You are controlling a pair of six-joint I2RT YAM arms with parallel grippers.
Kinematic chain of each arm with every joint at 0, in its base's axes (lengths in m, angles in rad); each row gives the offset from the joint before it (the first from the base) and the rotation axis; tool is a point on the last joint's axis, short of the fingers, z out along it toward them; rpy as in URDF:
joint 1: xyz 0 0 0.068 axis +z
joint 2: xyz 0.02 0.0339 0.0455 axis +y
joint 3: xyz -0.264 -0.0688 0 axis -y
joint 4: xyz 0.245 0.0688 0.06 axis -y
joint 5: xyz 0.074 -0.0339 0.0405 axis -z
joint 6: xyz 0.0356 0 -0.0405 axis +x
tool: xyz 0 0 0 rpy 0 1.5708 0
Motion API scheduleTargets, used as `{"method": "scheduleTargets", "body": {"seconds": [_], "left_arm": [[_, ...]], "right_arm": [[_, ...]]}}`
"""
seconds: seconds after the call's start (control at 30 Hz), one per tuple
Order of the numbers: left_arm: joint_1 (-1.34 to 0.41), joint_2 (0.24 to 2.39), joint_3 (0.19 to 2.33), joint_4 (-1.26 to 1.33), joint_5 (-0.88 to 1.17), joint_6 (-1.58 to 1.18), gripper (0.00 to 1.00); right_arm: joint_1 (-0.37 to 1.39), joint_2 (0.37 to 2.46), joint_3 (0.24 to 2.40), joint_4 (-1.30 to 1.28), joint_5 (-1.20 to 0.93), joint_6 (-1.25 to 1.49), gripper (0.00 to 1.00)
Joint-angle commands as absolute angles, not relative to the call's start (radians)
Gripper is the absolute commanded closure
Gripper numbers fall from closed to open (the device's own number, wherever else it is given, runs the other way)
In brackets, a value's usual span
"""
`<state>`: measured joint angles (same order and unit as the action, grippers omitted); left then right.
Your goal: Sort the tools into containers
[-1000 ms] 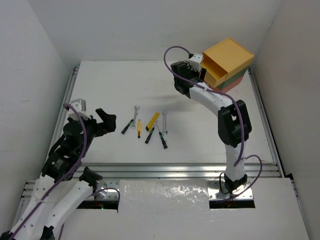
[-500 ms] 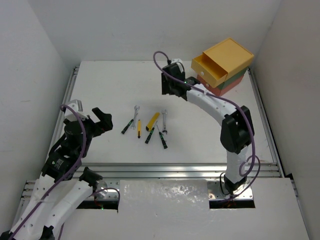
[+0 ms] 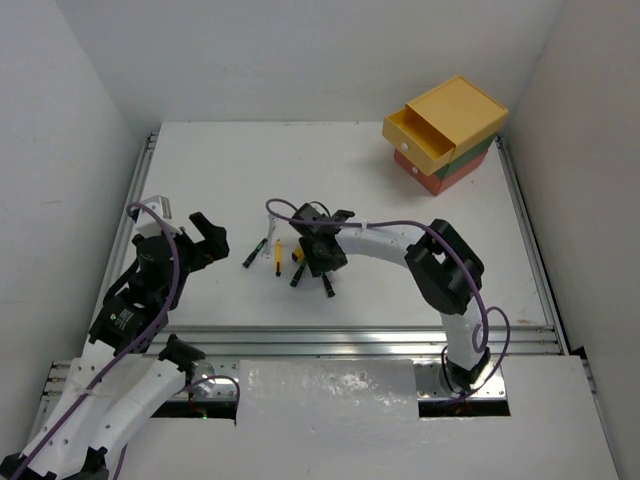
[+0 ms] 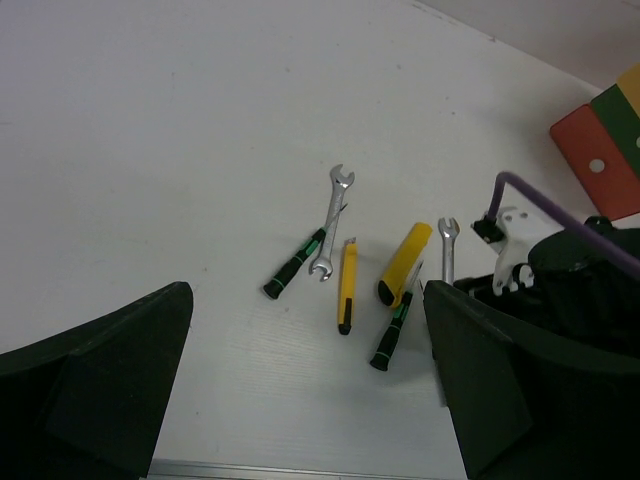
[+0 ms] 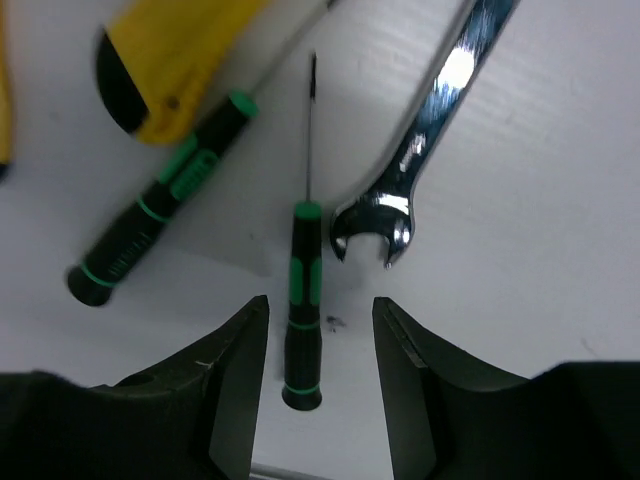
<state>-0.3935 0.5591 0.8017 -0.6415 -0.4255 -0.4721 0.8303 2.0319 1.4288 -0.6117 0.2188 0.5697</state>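
Observation:
The tools lie in a cluster mid-table. In the left wrist view I see a silver wrench (image 4: pixel 338 212), a black-green screwdriver (image 4: pixel 295 266), the thin yellow-black cutter knife, the yellow cutter (image 4: pixel 405 262), another black-green screwdriver (image 4: pixel 392 331) and the second wrench (image 4: pixel 447 245). My right gripper (image 5: pixel 318 360) is open, low over the table, with its fingers on either side of a third black-green screwdriver's handle (image 5: pixel 303 315). It shows over the cluster in the top view (image 3: pixel 324 268). My left gripper (image 3: pixel 208 240) is open and empty, left of the tools. The stacked containers (image 3: pixel 448 135) stand far right.
The top yellow drawer (image 3: pixel 418 140) is pulled open toward the left; the green and red-orange ones below it are closed. White walls enclose the table on three sides. A metal rail (image 3: pixel 350 335) runs along the near edge.
My right arm has swung from the yellow drawer down and left to the tool cluster, now low over a screwdriver. The left arm has barely moved.

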Motion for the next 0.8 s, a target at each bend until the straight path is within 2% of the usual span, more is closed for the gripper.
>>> {"method": "scheduleTargets", "body": {"seconds": [0.0, 0.1, 0.23, 0.3, 0.33, 0.43, 0.63, 0.77], "left_arm": [[-0.402, 0.558, 0.815, -0.621, -0.417, -0.469, 0.0], [-0.402, 0.555, 0.816, -0.618, -0.414, -0.468, 0.0], [-0.402, 0.549, 0.813, -0.618, -0.41, -0.465, 0.0], [-0.402, 0.549, 0.813, -0.615, -0.407, -0.465, 0.0], [-0.402, 0.549, 0.813, -0.615, -0.407, -0.463, 0.0], [-0.402, 0.549, 0.813, -0.614, -0.403, -0.462, 0.0], [-0.402, 0.552, 0.811, -0.612, -0.397, -0.46, 0.0], [-0.402, 0.555, 0.811, -0.612, -0.397, -0.459, 0.0]], "right_arm": [[0.841, 1.956, 1.353, -0.597, 0.18, 0.595, 0.53], [0.842, 1.951, 1.304, -0.586, 0.176, 0.597, 0.56], [0.842, 1.967, 1.27, -0.572, 0.14, 0.588, 0.65], [0.848, 1.974, 1.259, -0.558, 0.089, 0.58, 0.75], [0.85, 1.971, 1.258, -0.56, 0.083, 0.581, 0.83], [0.861, 1.927, 1.249, -0.575, 0.087, 0.583, 0.89], [0.867, 1.709, 1.259, -0.62, 0.158, 0.517, 0.9], [0.769, 1.637, 1.446, -0.655, 0.236, 0.307, 0.9]]}}
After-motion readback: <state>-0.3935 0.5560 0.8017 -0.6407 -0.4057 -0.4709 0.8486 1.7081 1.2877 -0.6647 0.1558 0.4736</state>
